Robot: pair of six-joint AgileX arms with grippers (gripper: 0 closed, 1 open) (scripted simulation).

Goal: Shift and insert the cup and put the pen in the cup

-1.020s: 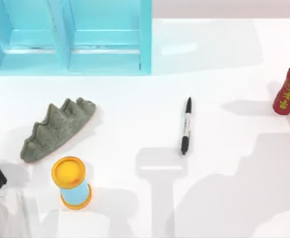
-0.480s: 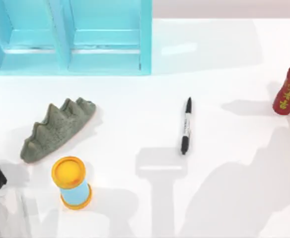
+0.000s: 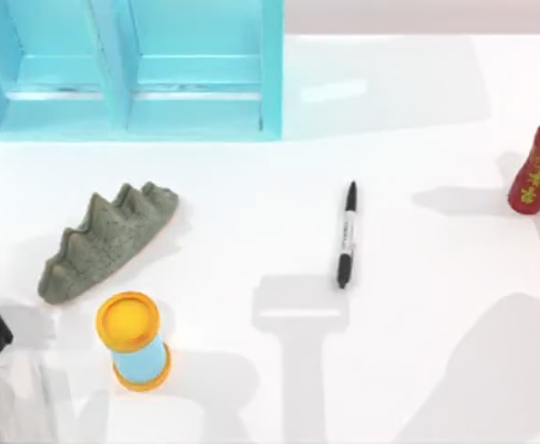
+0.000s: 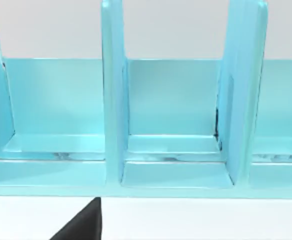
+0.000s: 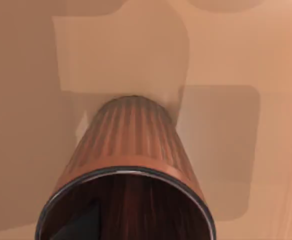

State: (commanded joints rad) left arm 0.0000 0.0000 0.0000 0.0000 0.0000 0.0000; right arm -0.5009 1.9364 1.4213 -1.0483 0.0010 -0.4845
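The cup [image 5: 128, 175] is right up against the right arm's wrist camera, its dark mouth toward the lens and ribbed copper wall running away from it. That suggests it is held, but I cannot tell whether the right gripper is clamped on it, since no fingers are plainly visible. The pen [image 3: 346, 235] lies flat on the counter [image 3: 418, 305], well to the right of the yellow-topped blue container [image 3: 133, 340] and apart from everything else. The left arm's camera faces the blue shelf [image 4: 176, 125]; a dark sliver at the frame's edge gives no reading of the left gripper.

So the cup step looks to be in hand, the pen untouched. Next, I'd judge, the cup must be set upright somewhere reachable, mouth up, before anyone goes for the pen.
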